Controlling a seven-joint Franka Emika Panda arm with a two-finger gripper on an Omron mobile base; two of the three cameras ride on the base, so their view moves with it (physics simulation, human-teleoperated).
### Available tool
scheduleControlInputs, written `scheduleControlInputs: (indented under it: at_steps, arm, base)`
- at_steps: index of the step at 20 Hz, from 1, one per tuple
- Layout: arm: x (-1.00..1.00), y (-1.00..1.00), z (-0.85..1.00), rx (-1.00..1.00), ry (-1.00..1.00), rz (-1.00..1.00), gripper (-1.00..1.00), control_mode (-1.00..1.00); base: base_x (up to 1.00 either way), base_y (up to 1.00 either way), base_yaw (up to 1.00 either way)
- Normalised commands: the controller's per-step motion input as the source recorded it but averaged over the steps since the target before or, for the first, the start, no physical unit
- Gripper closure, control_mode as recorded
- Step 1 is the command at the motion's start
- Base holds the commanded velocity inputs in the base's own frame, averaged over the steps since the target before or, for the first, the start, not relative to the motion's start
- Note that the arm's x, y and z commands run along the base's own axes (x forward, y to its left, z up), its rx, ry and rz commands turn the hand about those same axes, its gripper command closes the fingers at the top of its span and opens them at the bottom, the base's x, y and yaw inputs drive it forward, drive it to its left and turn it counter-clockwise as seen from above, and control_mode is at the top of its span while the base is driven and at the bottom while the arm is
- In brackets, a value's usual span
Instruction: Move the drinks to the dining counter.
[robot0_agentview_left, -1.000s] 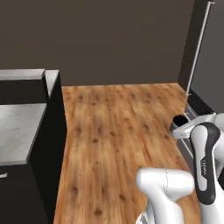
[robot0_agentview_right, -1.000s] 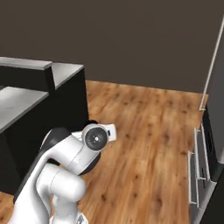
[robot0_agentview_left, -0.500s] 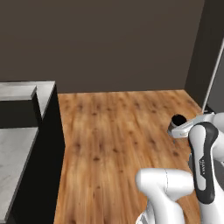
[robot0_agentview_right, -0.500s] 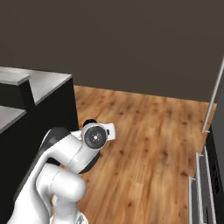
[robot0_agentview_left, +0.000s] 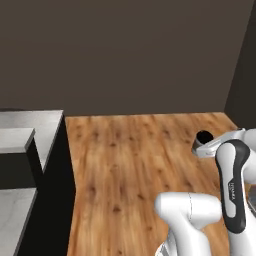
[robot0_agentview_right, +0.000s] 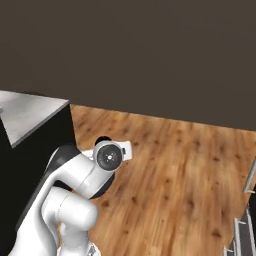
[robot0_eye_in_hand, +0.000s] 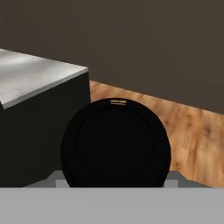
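Shifted since a second ago: the whole scene, swung with the base, so that more dark wall and less worktop now faces both base views. Wide wooden floor ahead. At the left, the dining counter, grey-marbled on top with black sides, well apart from the load. White arm folded low over the floor. Gripper clamped on the dark-lidded paper cup, carried in the air above the boards, lid facing the hand camera.
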Motion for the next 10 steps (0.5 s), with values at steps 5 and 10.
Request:
scheduleControlInputs:
  at_steps: [5,10]
  arm:
    - [0.00,0.00,0.00,0.00,0.00,0.00,1.00,1.00]
    - [0.00,0.00,0.00,0.00,0.00,0.00,1.00,1.00]
  base:
    - [0.59,0.23,0.28]
    - [0.25,0.17,0.43]
